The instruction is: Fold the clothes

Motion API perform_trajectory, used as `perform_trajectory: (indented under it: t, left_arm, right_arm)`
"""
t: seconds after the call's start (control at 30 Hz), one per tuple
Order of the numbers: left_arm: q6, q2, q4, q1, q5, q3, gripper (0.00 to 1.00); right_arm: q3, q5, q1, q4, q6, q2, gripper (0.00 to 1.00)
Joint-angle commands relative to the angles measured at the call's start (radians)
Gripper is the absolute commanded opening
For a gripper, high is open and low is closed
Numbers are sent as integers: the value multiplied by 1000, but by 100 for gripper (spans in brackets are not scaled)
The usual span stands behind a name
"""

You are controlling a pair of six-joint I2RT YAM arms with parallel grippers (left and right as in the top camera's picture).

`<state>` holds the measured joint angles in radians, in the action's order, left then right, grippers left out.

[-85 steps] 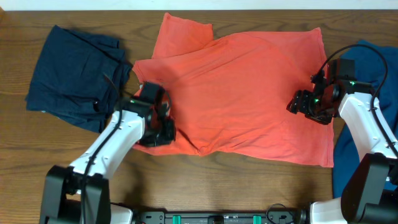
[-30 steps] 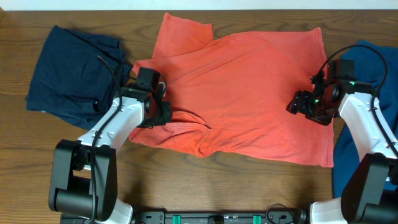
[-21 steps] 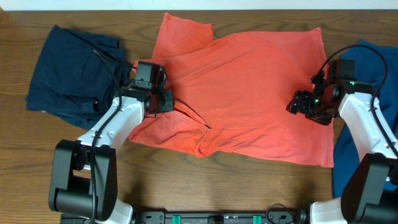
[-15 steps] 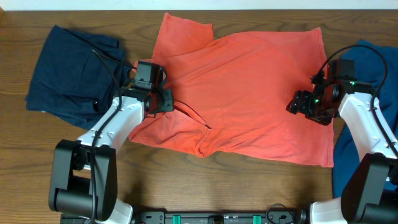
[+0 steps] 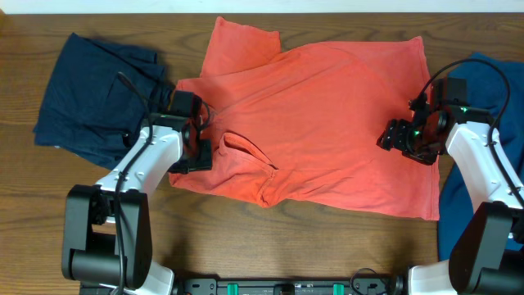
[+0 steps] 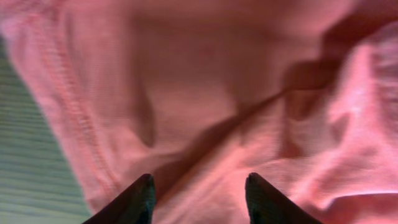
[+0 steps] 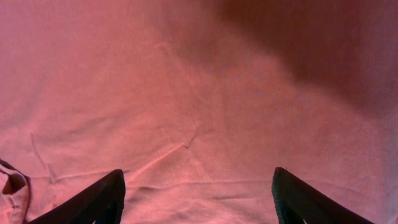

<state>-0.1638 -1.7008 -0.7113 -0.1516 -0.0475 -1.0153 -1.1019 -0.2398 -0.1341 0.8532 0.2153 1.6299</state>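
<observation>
Both arms bend low over the coral T-shirt [image 5: 327,123], fingers [image 6: 132,202] parted, gripping nothing.

3 garments [image 5: 327,115] on wooden table [image 5: 24,205]

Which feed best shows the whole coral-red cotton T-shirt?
Overhead. It shows the coral-red cotton T-shirt in full outline, spread on the wooden table, with a rumpled fold near one edge. The left wrist view shows only creased fabric beside an edge seam; the right wrist view only a flat, nearly smooth patch.
</observation>
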Motion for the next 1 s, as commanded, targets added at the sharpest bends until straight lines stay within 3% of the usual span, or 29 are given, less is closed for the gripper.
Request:
perform_trajectory:
  t: [0.0,0.2,0.33,0.4,0.63,0.7,0.77,0.97]
  left_arm:
    - [23,4,-2,12,36,-6,52]
    - [112,-22,-10,12,-129,-4,52]
    - [112,-39,-34,12,-124,-4,51]
    - [105,-41,-36,12,-93,-4,42]
    - [73,-37,-21,12,-87,-20,40]
    - [73,-37,-17,12,-86,-32,32]
    - [72,-37,-14,13,-53,-32,8]
    - [-42,-37,-29,51,89,-32,6]
  right_arm:
    - [3,-12,3,8,-14,9,74]
    - [3,-12,3,10,-14,9,74]
    - [3,-12,3,11,-14,9,74]
    - [3,-11,3,11,-14,9,74]
    - [3,-11,1,10,-14,9,74]
    - [3,-11,-4,6,-14,9,74]
    - [3,-11,-15,5,-14,9,73]
    - [3,-12,-60,31,-14,9,73]
